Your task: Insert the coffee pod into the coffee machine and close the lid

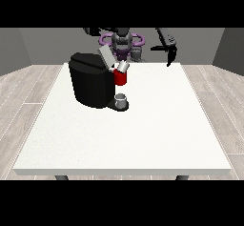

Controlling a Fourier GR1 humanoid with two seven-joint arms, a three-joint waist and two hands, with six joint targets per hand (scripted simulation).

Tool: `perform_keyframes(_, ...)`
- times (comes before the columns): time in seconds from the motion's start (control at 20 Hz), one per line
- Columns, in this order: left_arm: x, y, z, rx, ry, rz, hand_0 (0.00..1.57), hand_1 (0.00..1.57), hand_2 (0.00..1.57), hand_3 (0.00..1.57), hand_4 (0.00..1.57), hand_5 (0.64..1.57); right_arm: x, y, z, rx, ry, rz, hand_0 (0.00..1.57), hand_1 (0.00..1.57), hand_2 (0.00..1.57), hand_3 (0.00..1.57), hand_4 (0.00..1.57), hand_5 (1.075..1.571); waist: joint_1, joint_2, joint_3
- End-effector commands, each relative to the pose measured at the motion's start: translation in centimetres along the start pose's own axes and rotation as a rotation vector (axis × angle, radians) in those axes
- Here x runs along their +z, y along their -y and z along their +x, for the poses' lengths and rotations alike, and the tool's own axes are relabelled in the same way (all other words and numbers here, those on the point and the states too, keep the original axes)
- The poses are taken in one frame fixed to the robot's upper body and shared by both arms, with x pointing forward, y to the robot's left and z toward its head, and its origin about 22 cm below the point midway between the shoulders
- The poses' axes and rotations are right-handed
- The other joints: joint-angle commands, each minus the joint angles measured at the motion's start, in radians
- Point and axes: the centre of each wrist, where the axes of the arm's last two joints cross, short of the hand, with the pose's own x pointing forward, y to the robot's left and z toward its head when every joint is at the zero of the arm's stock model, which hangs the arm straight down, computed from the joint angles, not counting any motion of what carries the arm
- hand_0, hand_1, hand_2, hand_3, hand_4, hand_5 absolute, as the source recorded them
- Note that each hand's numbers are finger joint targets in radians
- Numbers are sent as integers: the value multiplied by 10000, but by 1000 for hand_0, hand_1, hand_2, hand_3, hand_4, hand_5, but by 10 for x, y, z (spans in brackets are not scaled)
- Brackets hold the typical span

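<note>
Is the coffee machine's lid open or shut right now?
Open: the grey lid stands tilted up above the black coffee machine, next to a red thing at the machine.

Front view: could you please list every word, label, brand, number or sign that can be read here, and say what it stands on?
None: no readable text shows on the coffee machine, the red thing at the machine, the table or the robot.
</note>
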Motion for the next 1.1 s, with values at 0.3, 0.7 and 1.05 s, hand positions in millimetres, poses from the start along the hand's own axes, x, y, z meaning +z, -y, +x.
perform_keyframes(0.3,-5,8,25,-160,1149,-618,0,0,0,0,183,1571,-40,-1,6,1272,227,-782,0,0,0,0,230,1571,788,1044,3)
perform_keyframes(0.7,-6,23,47,-584,1768,-940,0,0,0,0,373,1571,-77,65,3,1102,154,-2295,0,0,0,0,386,1571,1412,1700,6)
perform_keyframes(1.05,-12,23,50,-709,2621,-915,0,0,0,0,308,1571,-100,53,1,1257,825,-2002,0,0,0,0,453,1571,1275,2678,2)
